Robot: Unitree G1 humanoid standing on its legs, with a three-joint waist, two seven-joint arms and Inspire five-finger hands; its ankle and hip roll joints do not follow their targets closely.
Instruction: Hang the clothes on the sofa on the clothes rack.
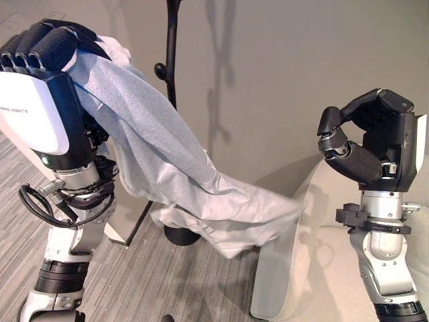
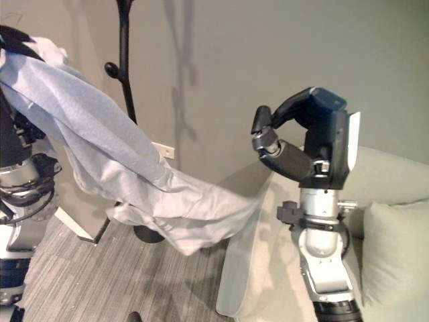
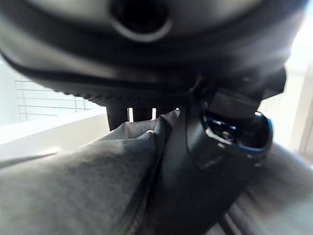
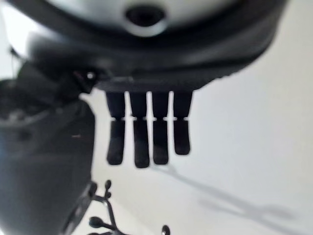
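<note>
A pale blue-grey garment (image 1: 167, 147) hangs from my left hand (image 1: 47, 47), which is raised high at the left and shut on its upper end. The cloth slopes down to the right, and its lower end swings in the air by the sofa's arm (image 1: 281, 268). In the left wrist view the cloth (image 3: 73, 186) runs between the thumb and fingers. The black clothes rack (image 1: 171, 60) stands just behind the garment, with a knobbed peg (image 1: 161, 70) to the right of my left hand. My right hand (image 1: 382, 127) is raised over the sofa, fingers curled in and holding nothing.
The rack's round base (image 1: 179, 236) sits on the grey plank floor beside the sofa's arm. A light green cushion (image 2: 395, 248) lies on the sofa seat. A white panel (image 2: 74, 225) leans low at the left of the rack. A plain wall stands behind.
</note>
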